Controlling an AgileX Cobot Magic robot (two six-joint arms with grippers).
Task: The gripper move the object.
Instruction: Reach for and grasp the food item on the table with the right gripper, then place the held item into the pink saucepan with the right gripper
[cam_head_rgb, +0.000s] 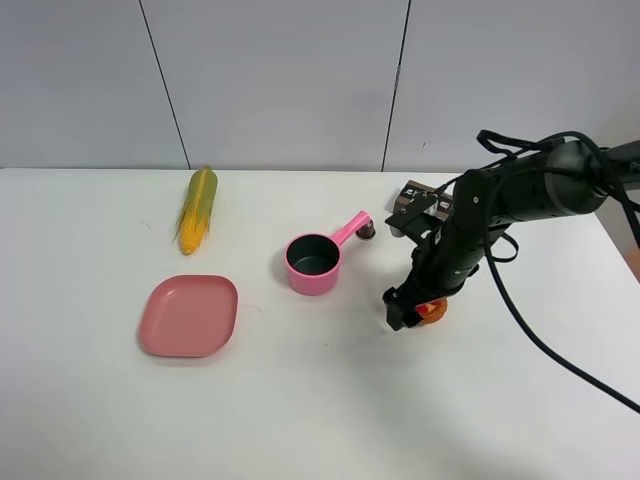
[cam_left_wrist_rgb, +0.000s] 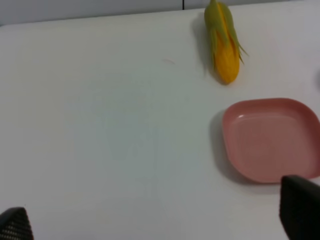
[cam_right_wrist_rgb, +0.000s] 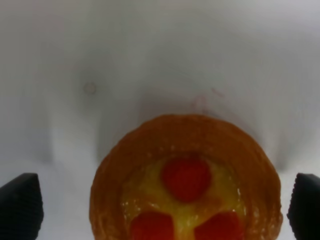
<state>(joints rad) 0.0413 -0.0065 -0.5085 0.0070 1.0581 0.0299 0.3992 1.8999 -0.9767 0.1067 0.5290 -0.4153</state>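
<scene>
The small round tart (cam_head_rgb: 433, 311), with an orange-brown crust, yellow filling and red dots, lies on the white table to the right of the pink pot. My right gripper (cam_head_rgb: 410, 308) is lowered over it. In the right wrist view the tart (cam_right_wrist_rgb: 185, 180) sits between the two black fingertips (cam_right_wrist_rgb: 20, 207) of the right gripper (cam_right_wrist_rgb: 162, 210), with a gap on each side, so the jaws stand open around it. My left gripper (cam_left_wrist_rgb: 157, 220) is open and empty above bare table near the pink plate. It does not show in the exterior high view.
A pink saucepan (cam_head_rgb: 313, 264) with its handle pointing back right stands mid-table. A pink square plate (cam_head_rgb: 189, 315) (cam_left_wrist_rgb: 272, 140) lies at the left front, with a yellow-green corn cob (cam_head_rgb: 197, 210) (cam_left_wrist_rgb: 224, 42) behind it. Black cables trail from the right arm (cam_head_rgb: 540, 195).
</scene>
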